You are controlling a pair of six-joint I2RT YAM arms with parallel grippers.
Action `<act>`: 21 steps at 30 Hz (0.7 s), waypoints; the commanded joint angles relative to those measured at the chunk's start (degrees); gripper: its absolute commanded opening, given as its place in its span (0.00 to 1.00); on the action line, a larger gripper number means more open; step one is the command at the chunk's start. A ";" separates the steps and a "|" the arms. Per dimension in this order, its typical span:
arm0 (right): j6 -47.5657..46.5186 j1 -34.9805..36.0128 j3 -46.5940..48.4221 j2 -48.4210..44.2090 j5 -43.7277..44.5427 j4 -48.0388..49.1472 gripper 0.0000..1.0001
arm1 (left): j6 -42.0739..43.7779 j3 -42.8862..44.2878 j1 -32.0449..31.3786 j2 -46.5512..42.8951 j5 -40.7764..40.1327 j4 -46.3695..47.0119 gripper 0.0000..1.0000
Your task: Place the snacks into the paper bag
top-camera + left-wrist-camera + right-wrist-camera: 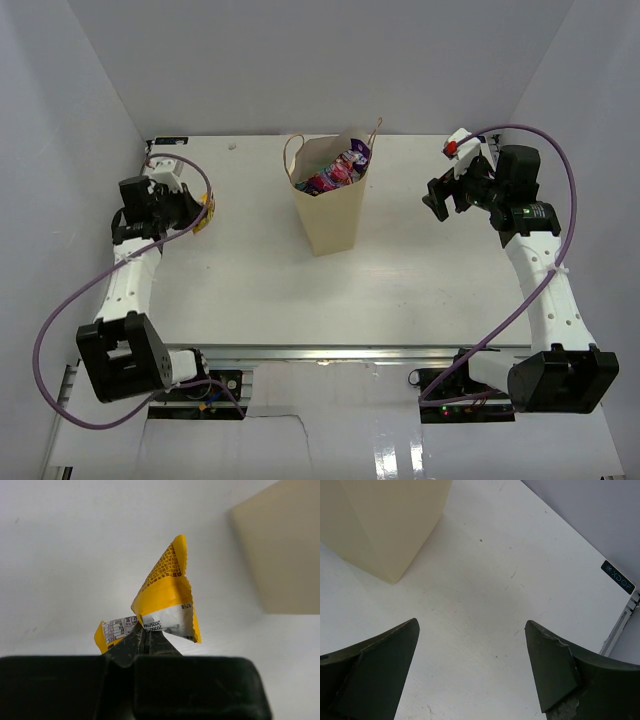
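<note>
The tan paper bag [331, 205] stands upright at the table's back middle, with magenta, purple and green snack packets [335, 172] showing in its open mouth. My left gripper [203, 212] is at the far left, shut on a small yellow snack packet [167, 597] and holding it above the table. The bag's side shows at the upper right of the left wrist view [280, 550]. My right gripper [437, 197] is open and empty at the right of the bag; the bag's lower corner shows in the right wrist view [390, 525].
White walls enclose the table on the left, back and right. The table's right edge, with a small dark label [617, 577], shows in the right wrist view. Purple cables loop from both arms.
</note>
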 commanded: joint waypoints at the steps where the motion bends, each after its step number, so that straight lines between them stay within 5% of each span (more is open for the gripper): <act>1: 0.97 -0.27 1.90 0.26 -1.69 1.41 0.92 | -17.82 5.21 -1.19 -5.94 20.62 7.14 0.00; 9: 1.94 -0.27 1.11 0.08 -2.57 1.23 0.92 | -37.56 20.21 -14.08 -7.09 21.81 26.30 0.00; 21: 2.03 -0.27 0.14 -1.32 -1.34 1.14 0.92 | -36.61 41.85 -34.94 13.56 14.18 21.58 0.00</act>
